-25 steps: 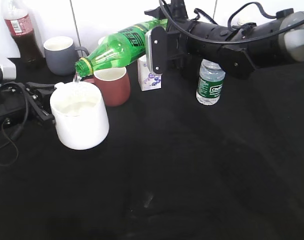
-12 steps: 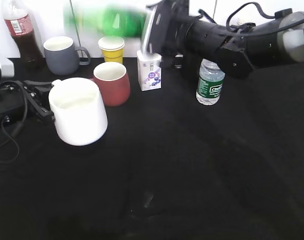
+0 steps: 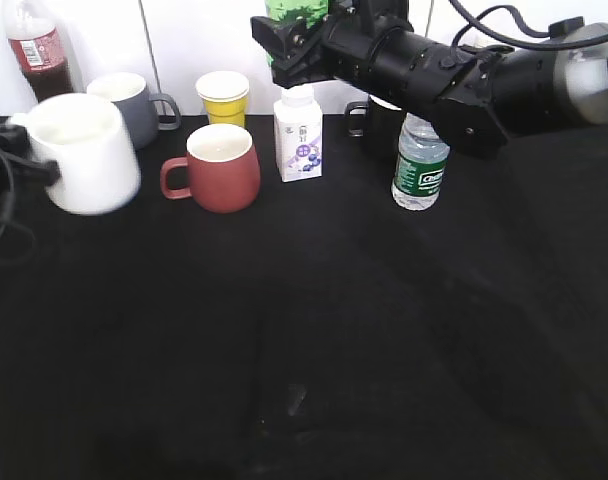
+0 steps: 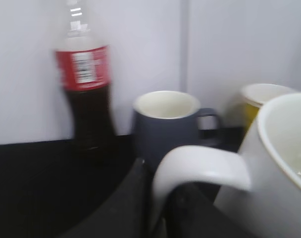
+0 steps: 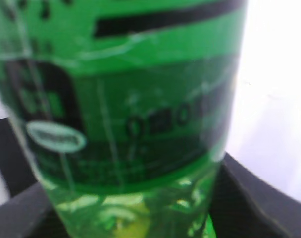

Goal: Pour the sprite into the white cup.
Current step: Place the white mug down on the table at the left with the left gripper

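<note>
Robot test lab setup: bench [image 3: 384, 350] draped in black cloth against plain white wall panels [image 3: 184, 40], assorted mugs and drink bottles staged as props, loose cabling [image 3: 4, 215] at left edge.

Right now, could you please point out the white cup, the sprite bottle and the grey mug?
white cup [image 3: 84, 155]: exterior view, front wall.
sprite bottle [image 5: 130, 99]: right wrist view, label.
grey mug [image 4: 165, 130]: left wrist view, front wall.

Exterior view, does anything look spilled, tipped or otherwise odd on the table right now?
No spill shows on the table. The white cup is blurred and held by its handle at the far left. The sprite is raised in the right gripper, mostly out of frame. Other cups and bottles stand upright.
</note>
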`<act>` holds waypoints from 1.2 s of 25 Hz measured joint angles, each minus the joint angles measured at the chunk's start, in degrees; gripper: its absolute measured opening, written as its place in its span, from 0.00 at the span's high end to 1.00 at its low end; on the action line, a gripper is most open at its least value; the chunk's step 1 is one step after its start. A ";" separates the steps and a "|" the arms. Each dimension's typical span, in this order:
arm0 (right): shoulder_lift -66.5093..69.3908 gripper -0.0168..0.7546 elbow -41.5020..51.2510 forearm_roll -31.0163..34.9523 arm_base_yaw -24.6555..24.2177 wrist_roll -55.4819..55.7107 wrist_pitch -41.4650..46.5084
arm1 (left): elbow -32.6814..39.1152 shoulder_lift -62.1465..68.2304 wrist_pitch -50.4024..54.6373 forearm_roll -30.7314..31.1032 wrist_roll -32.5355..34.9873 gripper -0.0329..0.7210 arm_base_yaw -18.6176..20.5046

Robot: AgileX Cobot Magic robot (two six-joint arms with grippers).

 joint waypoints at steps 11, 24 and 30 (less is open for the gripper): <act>0.00 0.37 0.00 -2.80 0.00 1.41 -0.04 | -25.14 22.98 0.43 -0.71 -3.26 0.86 4.34; 0.00 0.37 0.00 -2.97 0.00 1.52 -0.04 | -27.78 26.27 1.35 -0.28 -4.91 0.61 4.34; 0.00 0.37 0.00 -2.97 0.00 1.64 -0.04 | -18.01 22.25 -3.92 -0.02 -5.32 0.49 4.34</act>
